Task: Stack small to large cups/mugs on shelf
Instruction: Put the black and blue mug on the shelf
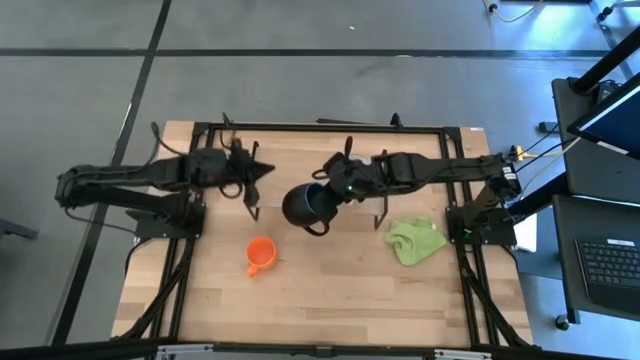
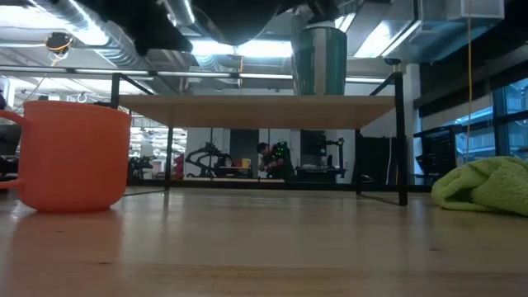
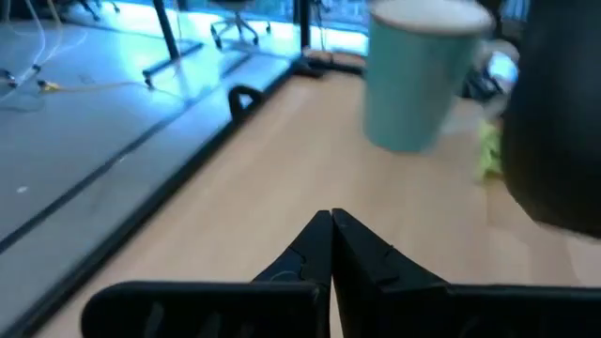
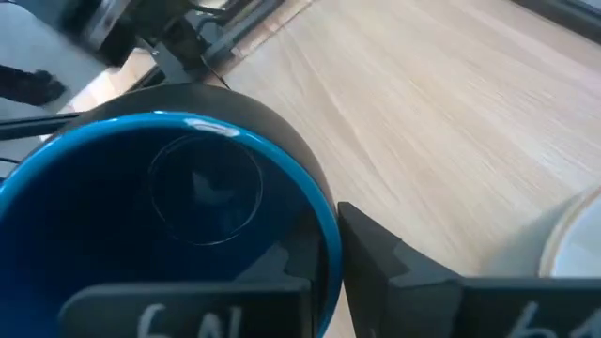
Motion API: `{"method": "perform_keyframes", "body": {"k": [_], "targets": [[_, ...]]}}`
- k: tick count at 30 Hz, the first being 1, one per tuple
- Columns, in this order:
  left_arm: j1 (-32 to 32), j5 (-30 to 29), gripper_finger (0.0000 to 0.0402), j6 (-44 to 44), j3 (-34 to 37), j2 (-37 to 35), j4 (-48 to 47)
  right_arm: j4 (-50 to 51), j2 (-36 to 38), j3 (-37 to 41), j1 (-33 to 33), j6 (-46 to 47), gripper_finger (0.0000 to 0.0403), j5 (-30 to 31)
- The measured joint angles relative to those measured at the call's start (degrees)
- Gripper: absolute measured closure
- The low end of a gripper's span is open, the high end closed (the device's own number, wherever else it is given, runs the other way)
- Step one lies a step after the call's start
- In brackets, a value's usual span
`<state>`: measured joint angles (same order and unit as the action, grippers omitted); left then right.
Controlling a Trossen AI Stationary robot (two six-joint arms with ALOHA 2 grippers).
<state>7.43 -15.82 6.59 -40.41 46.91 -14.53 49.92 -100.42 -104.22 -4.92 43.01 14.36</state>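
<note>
Fingers on your right gripper [image 1: 322, 196] are nearly closed, pinching the rim of the dark blue mug [image 1: 304, 207]: in the right wrist view one finger [image 4: 399, 268] sits outside the wall while the other is down inside the blue interior [image 4: 188, 207]. You hold that mug above the shelf [image 2: 256, 109]. Your left gripper [image 1: 262, 171] is fully shut on nothing, its tips [image 3: 331, 225] pressed together over the shelf board, with the teal mug [image 3: 418, 70] standing near in front of it. The orange mug [image 1: 260, 254] stands upright on the tabletop [image 1: 330, 300], well apart from both grippers, and the green cloth [image 1: 417, 241] lies to the right.
</note>
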Motion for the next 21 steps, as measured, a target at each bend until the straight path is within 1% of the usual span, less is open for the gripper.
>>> {"method": "perform_keyframes", "body": {"k": [4,8,11,13,17,21], "targets": [[11.1,12.6,0.0401,-2.2,-2.6,0.6,0.5,-3.1,-0.5,0.0,0.9,-1.4,0.0374,-1.2],[20.9,22.1,0.0401,-4.3,-7.2,5.1,0.8,-4.8,-1.6,0.0,2.3,-2.0,0.0372,-1.3],[27.1,32.0,0.0401,-4.8,-11.7,9.3,1.8,-6.4,-2.2,0.0,3.5,-2.9,0.0372,-1.3],[30.2,37.9,0.0401,-4.8,-15.0,12.6,1.1,-6.4,-2.5,0.0,4.3,-3.5,0.0373,-1.3],[34.5,45.9,0.0401,-4.9,-20.2,19.0,-2.3,-7.2,-2.8,0.0,5.8,-4.5,0.0374,-1.1],[38.0,56.6,0.0401,-6.1,-23.0,24.3,-6.7,-7.2,-2.8,0.0,7.1,-5.2,0.0373,-1.0]]}}
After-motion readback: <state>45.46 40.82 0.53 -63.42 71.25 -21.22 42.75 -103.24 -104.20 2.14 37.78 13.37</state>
